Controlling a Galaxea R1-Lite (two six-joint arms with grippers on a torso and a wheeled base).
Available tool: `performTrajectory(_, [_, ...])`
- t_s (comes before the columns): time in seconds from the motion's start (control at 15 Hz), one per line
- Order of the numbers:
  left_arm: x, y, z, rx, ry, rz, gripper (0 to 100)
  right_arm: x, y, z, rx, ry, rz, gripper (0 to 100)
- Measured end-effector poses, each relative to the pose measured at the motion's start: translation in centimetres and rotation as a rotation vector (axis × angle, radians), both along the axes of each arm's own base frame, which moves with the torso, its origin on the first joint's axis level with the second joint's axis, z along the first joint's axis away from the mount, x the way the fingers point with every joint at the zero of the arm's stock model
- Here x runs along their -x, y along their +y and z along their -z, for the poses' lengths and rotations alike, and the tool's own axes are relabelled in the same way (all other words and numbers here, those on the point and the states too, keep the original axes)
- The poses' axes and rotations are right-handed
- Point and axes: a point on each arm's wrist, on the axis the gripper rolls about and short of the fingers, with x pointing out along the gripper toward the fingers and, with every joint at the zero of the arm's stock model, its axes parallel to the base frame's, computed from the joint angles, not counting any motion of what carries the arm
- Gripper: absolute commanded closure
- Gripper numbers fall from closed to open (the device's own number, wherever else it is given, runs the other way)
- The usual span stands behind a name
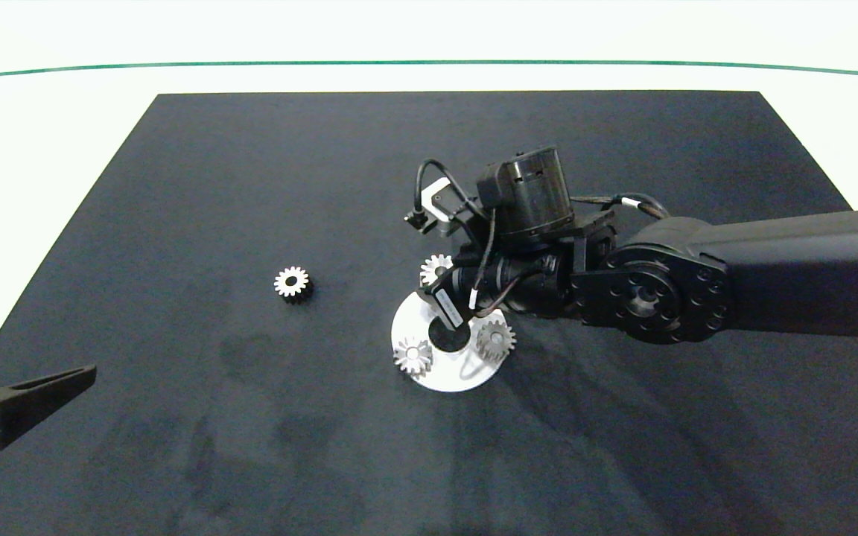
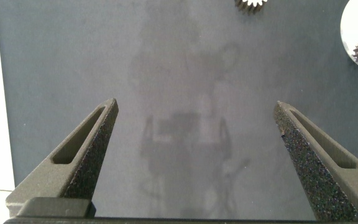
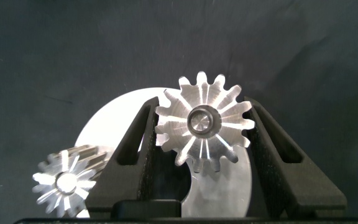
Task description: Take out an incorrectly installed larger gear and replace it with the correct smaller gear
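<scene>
Black mat (image 1: 250, 186), right gripper (image 3: 204, 134) clamped on larger gear (image 3: 202, 121) over white disc (image 1: 466, 376), left gripper (image 2: 194, 149) parted, idle.

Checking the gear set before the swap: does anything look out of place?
The smaller gear lies alone on the black mat, well off the white base plate. The larger gear sits in the right pincer over that plate. The left pincer idles open.

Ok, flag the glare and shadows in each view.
Head view: the white tabletop beyond the dark mat is blown out; the right arm shadows the mat. Left wrist view: dim shadows between the left gripper's open jaws. Right wrist view: the larger gear between the right gripper's jaws gleams; the white disc glares.
</scene>
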Motion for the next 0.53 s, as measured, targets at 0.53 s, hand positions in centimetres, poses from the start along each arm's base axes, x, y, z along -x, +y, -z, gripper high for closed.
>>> performTrajectory(0.53, [-0.1,0.0,0.0,0.002,0.004,0.000,0,0.2,-5.7,-2.7,0.002,-0.051,0.187,66])
